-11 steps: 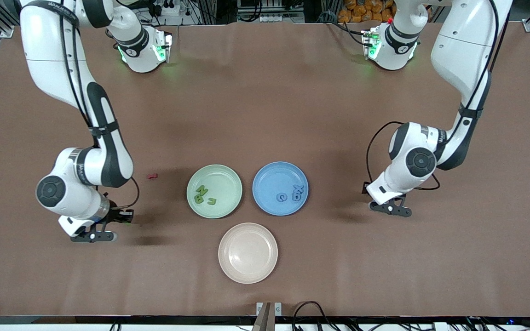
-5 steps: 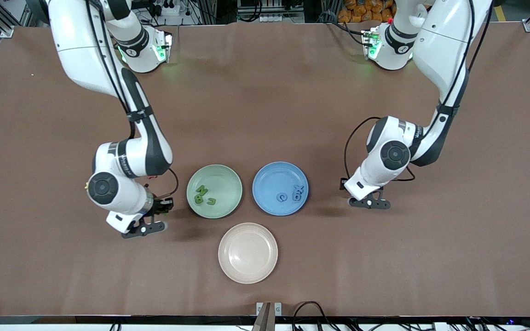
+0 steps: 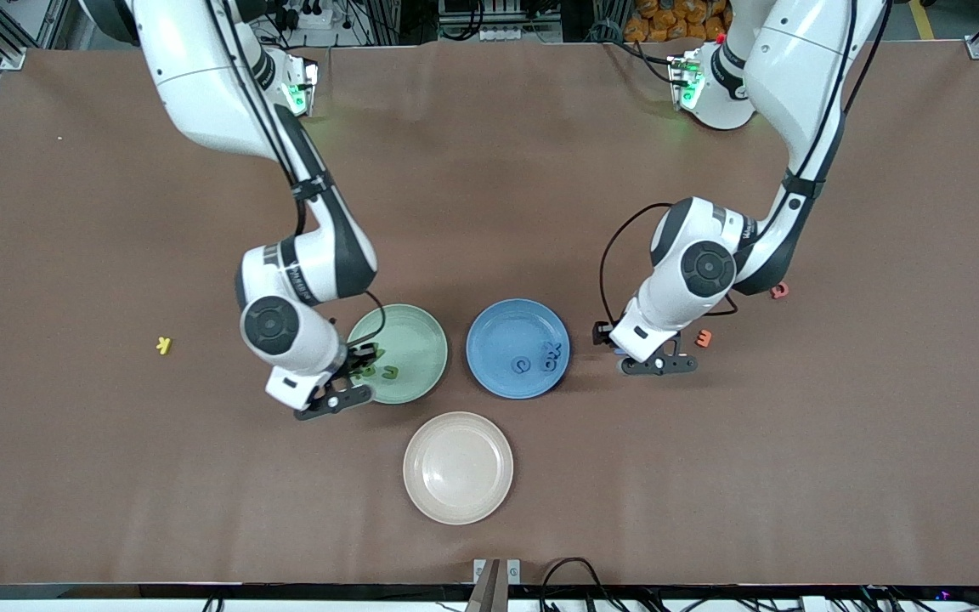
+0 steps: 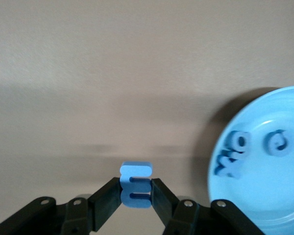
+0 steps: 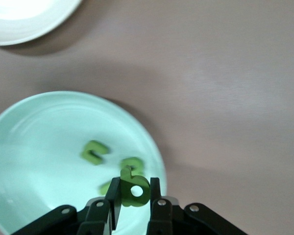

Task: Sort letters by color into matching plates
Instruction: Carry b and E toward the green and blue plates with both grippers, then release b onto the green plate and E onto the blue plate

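So both arms are mid-delivery: right gripper (image 5: 133, 201), fingers pinching a green letter (image 5: 133, 186), sits over the green plate (image 3: 413, 340) mid-frame; left gripper (image 4: 136, 201) clamps a blue letter (image 4: 135, 185) just beside the blue plate (image 3: 498, 327). Next, probably release over each.

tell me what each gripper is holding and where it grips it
The left gripper pinches a blue letter by its two sides. The right gripper pinches a green letter by its two sides.
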`<state>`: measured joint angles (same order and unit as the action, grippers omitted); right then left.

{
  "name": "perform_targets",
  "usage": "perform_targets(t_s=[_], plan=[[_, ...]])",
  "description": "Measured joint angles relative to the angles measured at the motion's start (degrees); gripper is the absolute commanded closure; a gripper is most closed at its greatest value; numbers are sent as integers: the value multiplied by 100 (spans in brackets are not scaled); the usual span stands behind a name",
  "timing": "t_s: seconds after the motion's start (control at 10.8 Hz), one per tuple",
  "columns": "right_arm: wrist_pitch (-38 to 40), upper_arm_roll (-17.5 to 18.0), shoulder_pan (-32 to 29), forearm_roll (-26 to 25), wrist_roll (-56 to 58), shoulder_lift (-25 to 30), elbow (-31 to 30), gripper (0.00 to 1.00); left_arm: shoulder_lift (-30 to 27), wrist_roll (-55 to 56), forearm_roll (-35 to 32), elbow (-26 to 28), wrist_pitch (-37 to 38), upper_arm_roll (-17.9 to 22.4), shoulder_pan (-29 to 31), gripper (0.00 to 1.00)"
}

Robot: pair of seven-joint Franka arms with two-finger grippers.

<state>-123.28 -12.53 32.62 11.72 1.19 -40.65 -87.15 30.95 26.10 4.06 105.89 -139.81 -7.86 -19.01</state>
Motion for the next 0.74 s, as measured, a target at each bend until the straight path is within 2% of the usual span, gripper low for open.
perform_targets(t_s=[0.19, 0.28, 0.37, 0.46, 0.74], plan=[[3, 194, 147, -16, -166, -5, -1, 95, -2, 486, 25, -71, 12, -60, -114, 100], [4, 238, 187, -19, -193, -9, -1, 81, -2, 672, 111, -83, 17, -70, -190, 100], [6, 259, 213, -19, -226, -14, -2, 16, -2, 767, 316, -87, 17, -74, -266, 100], [8, 275, 225, -23, -252, -16, -2, 0, -2, 799, 555, -108, 17, -78, -344, 100], [10, 285, 229, -36, -507, -16, -3, 0, -2, 1068, 935, -177, 18, -82, -593, 100]])
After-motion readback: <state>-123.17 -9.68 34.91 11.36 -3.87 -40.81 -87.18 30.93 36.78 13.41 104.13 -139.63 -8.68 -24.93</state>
